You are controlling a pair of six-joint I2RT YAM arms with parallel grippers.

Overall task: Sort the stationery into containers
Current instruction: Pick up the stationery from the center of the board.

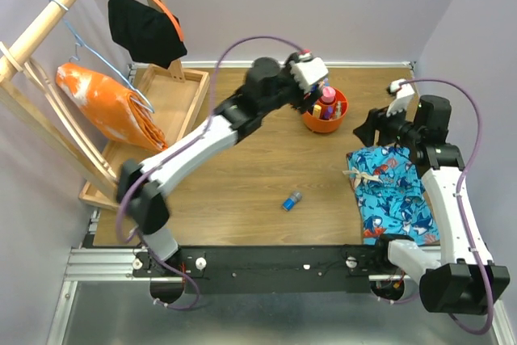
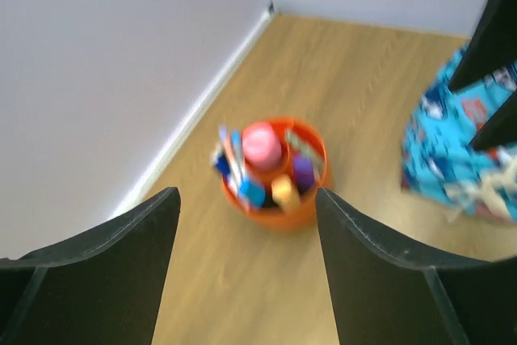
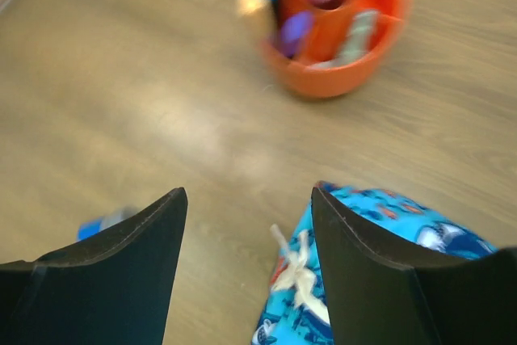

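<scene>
A small round orange-red pot stands near the back wall, filled with markers and pens. It also shows in the left wrist view and the right wrist view. A pink-capped marker sticks up in it. One blue marker lies alone on the table; its end shows in the right wrist view. My left gripper is open and empty, just left of and above the pot. My right gripper is open and empty, to the right of the pot.
Blue patterned shorts lie at the right, under my right arm. A light-wood tray sits at the back left. A wooden rack with an orange garment and a black cloth stands at the left.
</scene>
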